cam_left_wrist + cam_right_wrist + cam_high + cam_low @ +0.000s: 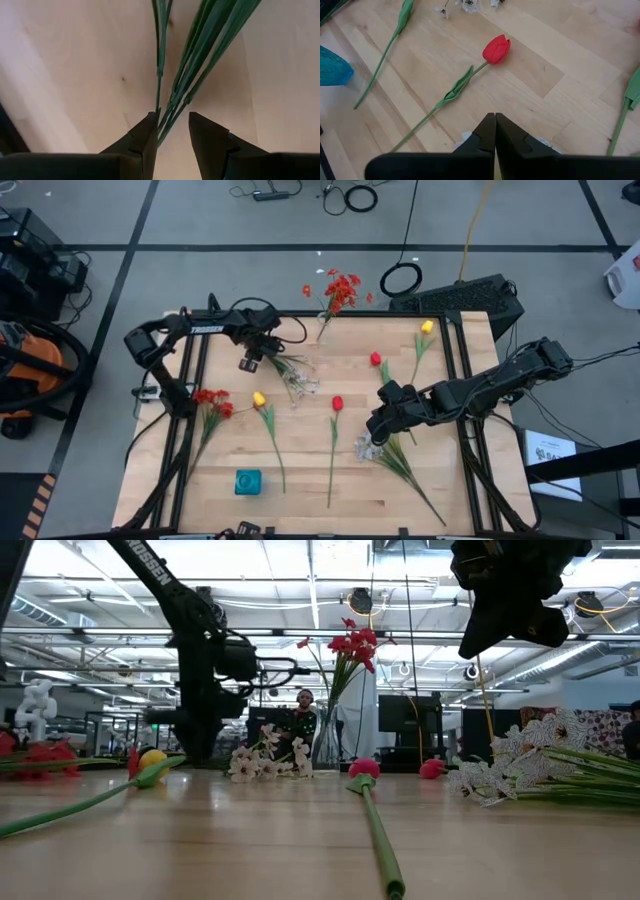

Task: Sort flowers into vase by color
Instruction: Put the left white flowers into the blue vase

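A glass vase (322, 330) at the table's far edge holds red flowers (340, 290). On the table lie a red cluster (210, 400), two yellow tulips (260, 398) (427, 327), two red tulips (337, 402) (376, 358) and two white sprays (297, 380) (365, 448). My left gripper (252, 360) (172, 130) is open and low at the far-left spray, with the spray's green stem ends (170, 112) between its fingers. My right gripper (375, 435) (495, 125) is shut and hangs above the near-right spray's blossoms (520, 755), well clear of them in the low view. My left gripper has the stem ends (161, 117) of the white spray between its open fingers, which lie along the stems. One stem runs right at the inner edge of a finger (147, 132); whether it touches, I cannot tell. The spray lies flat on the table.
A teal vase (248, 482) sits near the table's near-left corner. The near-right spray's long stems (420, 490) run toward the near-right corner. A red tulip (496, 49) lies on the bare wood ahead of my right gripper. Black rails edge the table's sides.
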Controlling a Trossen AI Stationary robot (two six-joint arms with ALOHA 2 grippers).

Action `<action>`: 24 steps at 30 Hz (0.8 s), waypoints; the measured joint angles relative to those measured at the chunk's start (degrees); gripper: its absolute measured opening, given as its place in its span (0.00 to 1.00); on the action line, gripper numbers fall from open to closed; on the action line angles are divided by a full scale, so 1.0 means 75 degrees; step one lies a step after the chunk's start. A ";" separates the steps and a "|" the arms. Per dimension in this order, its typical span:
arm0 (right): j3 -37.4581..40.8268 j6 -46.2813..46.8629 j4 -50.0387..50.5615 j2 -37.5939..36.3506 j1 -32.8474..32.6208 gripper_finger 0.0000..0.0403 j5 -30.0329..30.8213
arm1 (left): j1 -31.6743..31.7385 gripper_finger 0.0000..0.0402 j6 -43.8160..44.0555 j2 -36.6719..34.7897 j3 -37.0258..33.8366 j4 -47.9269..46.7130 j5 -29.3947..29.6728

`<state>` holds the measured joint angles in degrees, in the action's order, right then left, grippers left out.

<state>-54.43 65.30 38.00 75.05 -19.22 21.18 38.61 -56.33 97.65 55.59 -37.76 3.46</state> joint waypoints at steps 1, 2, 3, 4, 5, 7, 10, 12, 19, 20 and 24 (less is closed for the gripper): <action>0.0000 0.0000 0.0000 0.0000 0.0000 0.00 0.0000 | 0.0000 0.29 0.0015 0.0075 0.0000 0.0040 0.0003; 0.0000 0.0000 0.0000 0.0000 0.0000 0.00 0.0002 | 0.0000 0.29 0.0060 0.0154 0.0000 0.0085 0.0000; 0.0000 0.0000 0.0000 0.0000 0.0000 0.00 0.0002 | 0.0000 0.29 0.0091 0.0210 0.0000 0.0101 0.0003; 0.0000 0.0000 0.0000 0.0000 0.0000 0.00 0.0002 | 0.0000 0.29 0.0204 0.0248 0.0000 0.0110 0.0003; 0.0000 0.0000 0.0000 0.0000 0.0000 0.00 0.0004 | 0.0000 0.29 0.0289 0.0278 0.0002 0.0108 0.0001; 0.0000 0.0002 0.0000 0.0000 0.0006 0.00 0.0005 | -0.0037 0.26 0.0580 0.0308 0.0006 0.0083 0.0001; 0.0000 0.0063 0.0000 0.0000 0.0006 0.00 0.0027 | -0.0151 0.15 0.1078 0.0296 0.0003 -0.0001 0.0012; 0.0000 0.0158 0.0000 0.0003 0.0006 0.00 0.0105 | -0.0228 0.05 0.1351 0.0226 -0.0003 -0.0109 0.0022; 0.0000 0.0252 -0.0009 0.0003 0.0006 0.00 0.0400 | -0.0560 0.01 0.2793 -0.0679 -0.0006 -0.0911 -0.0571; 0.0000 0.0328 -0.0007 0.0003 0.0006 0.00 0.0401 | -0.0619 0.01 0.2858 -0.0911 -0.0006 -0.1081 -0.0715; 0.0000 0.0563 -0.0011 0.0003 0.0006 0.00 0.0403 | -0.0935 0.01 0.2973 -0.2043 -0.0009 -0.1691 -0.0906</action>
<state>-54.43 69.52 37.91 75.07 -19.18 24.19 31.59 -34.03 82.33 55.53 -50.44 -3.33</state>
